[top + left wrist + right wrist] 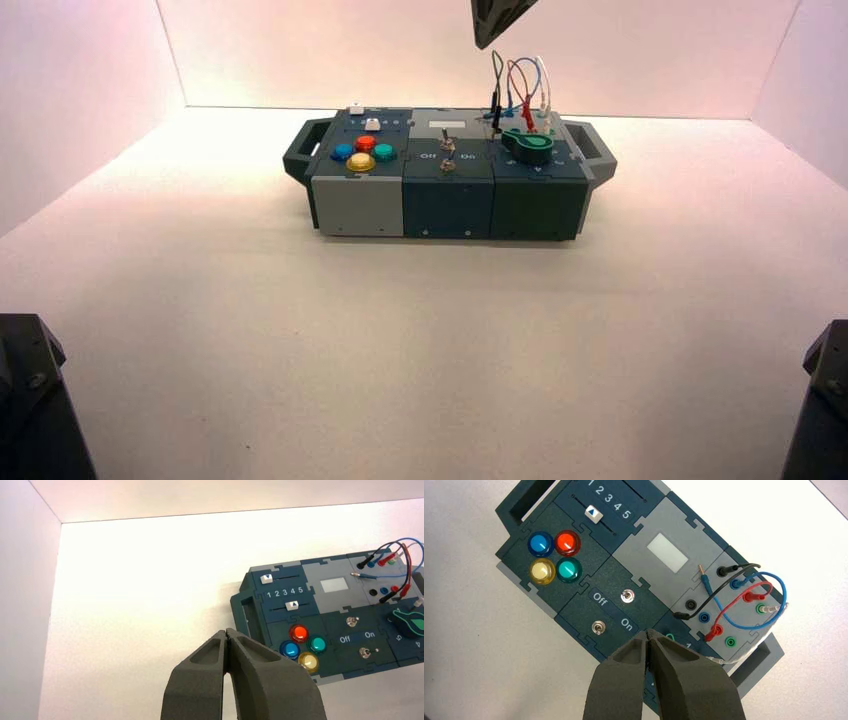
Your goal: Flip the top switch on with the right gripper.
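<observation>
The top switch point(627, 596) is a tiny metal toggle in the box's middle panel, between the "Off" and "On" labels, on the side nearer the white screen. It also shows in the high view point(447, 141) and the left wrist view point(352, 622). Its twin point(597, 628) sits nearer the front edge. My right gripper point(648, 632) is shut and empty; it hangs high above the box point(497, 22), its tips over the "On" label, apart from the switch. My left gripper point(227, 632) is shut and empty, held back off the box's left side.
The box point(350, 205) stands at the far middle of the white table. It has four coloured round buttons point(555, 556), sliders point(593, 513), a white screen point(667, 552), a green knob point(530, 147) and looped wires point(744, 600). White walls enclose the table.
</observation>
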Available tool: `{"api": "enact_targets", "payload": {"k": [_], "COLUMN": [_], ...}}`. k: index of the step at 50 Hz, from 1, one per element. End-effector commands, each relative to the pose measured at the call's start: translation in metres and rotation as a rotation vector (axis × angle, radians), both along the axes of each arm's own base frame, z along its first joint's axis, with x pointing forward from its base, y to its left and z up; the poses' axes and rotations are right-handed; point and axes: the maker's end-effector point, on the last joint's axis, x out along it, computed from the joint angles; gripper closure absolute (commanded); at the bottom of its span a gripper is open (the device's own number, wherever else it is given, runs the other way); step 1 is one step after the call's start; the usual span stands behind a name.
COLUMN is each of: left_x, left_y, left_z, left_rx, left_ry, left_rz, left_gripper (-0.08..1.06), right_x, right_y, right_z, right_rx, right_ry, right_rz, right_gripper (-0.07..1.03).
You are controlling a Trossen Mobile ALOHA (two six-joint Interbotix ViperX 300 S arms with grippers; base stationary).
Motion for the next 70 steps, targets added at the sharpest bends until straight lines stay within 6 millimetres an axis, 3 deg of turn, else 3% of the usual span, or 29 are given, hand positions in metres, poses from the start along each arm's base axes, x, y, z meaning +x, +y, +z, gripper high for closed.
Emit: {"api": "enact_targets", "payload": {"k": [1, 21, 35, 52, 70], "left_x": [0.003, 0.003, -0.001, -0.001, 0.017], "left_y": [-0.002, -0.004, -0.010, -0.035, -0.045], "left_z": [0.008, 0.004, -0.012, -0.059, -0.100], "left_rx": [-0.003, 0.000, 0.006, -0.011, -0.041], "left_ry": [-0.027, -0.012, 0.104, 0.324, 0.466], "left_rz": [-0.005, -0.011, -0.043, -0.097, -0.040], "left_gripper": [1.00, 1.00, 1.00, 1.01, 1.01], "right_x": [0.003, 0.002, 0.000, -0.009, -0.017], "right_y": [0.001, 0.003, 0.006, 0.024, 0.041], "right_z": [0.015, 0.013, 0.021, 0.011, -0.011], "right_rx": [0.019, 0.005, -0.016, -0.063, -0.110], "right_ry": [-0.035, -0.035, -0.059, -0.060, -0.036], "right_rz": [0.000, 0.036, 0.119, 0.270, 0.405], "right_gripper": [0.99, 0.99, 0.98, 0.98, 0.98]}}
